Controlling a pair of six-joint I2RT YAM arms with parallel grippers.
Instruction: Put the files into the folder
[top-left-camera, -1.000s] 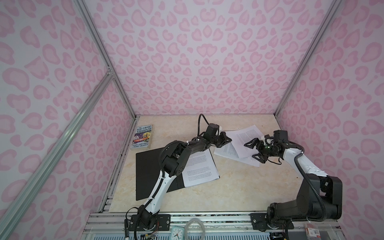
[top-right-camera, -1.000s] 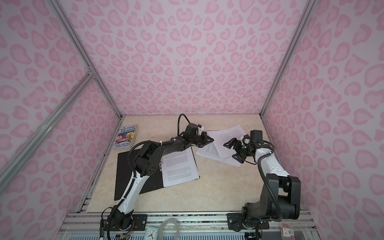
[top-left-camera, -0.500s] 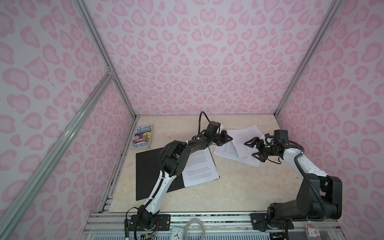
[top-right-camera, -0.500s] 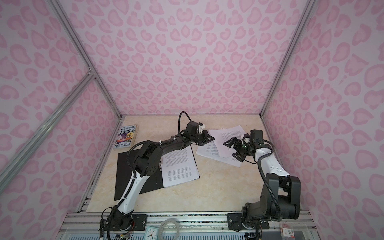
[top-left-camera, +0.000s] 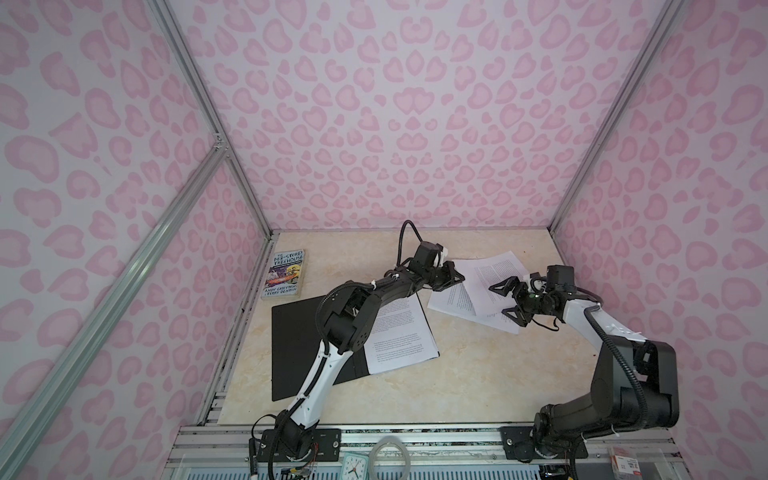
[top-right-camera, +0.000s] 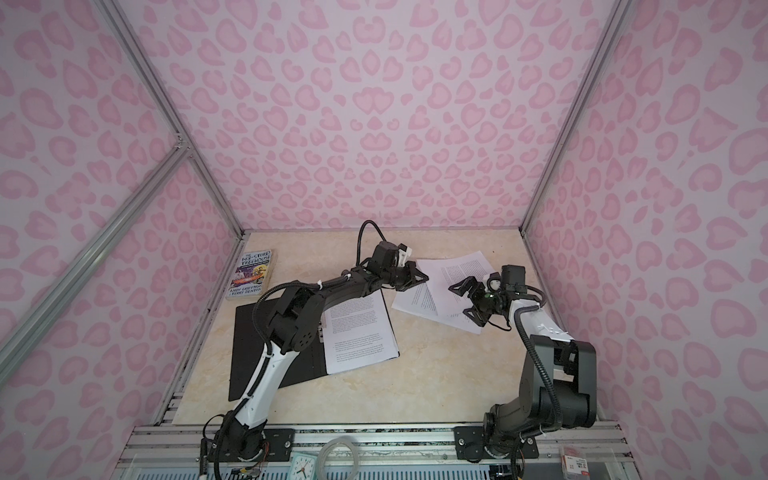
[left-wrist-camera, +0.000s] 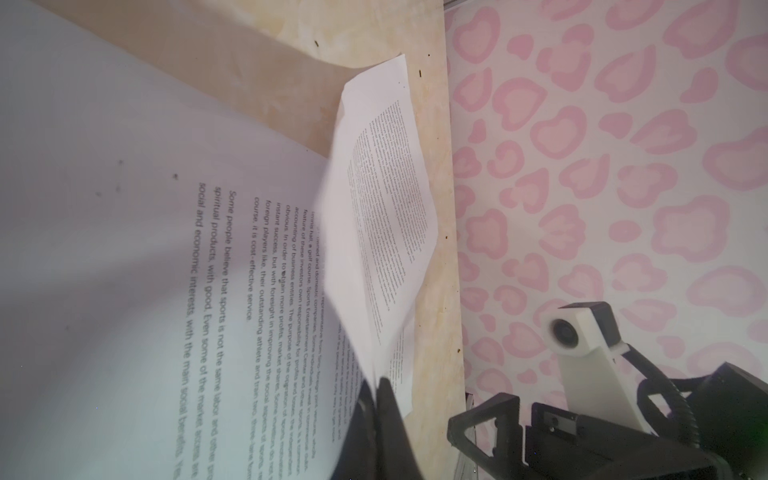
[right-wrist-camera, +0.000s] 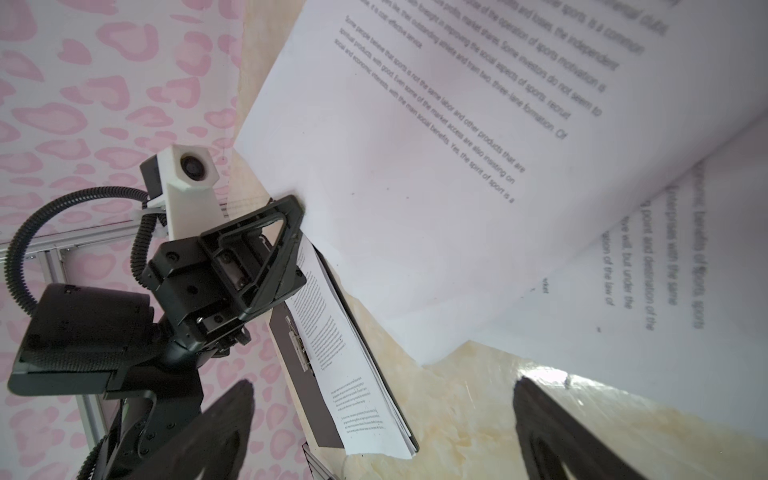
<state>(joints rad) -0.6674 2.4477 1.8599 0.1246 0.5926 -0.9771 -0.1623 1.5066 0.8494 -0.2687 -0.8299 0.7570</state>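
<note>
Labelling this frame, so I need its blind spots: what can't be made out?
- Top views: left arm covers part of the folder; files' print too small.
- Left wrist view: bottom edge crops the left gripper, shut on a sheet.
- Right wrist view: bottom edge crops the right gripper's fingers.

The walls (top-left-camera: 374, 124) are showing pink leopard-like blotches with paler centres on a pale lilac-white ground, filling the upper part of both top views. The frame rails (top-left-camera: 124, 270) are gleaming silver-grey. The tabletop (top-left-camera: 478, 374) is showing cream with faint yellowish marbling. The folder (top-left-camera: 295, 332), left of centre, is showing a plain black inside. The files (top-left-camera: 486, 278) are showing white with dense black text. The book (top-left-camera: 284, 274), upper left of the table, is displaying a many-coloured cover with pale lettering. The left gripper (top-left-camera: 457, 278) and right gripper (top-left-camera: 497, 300) are showing matt black. The left arm (top-left-camera: 320, 374) and right arm (top-left-camera: 590, 320) are mixing black joints with white links. The clock (top-left-camera: 354, 471) at the bottom edge is showing a mint-green rim.
</note>
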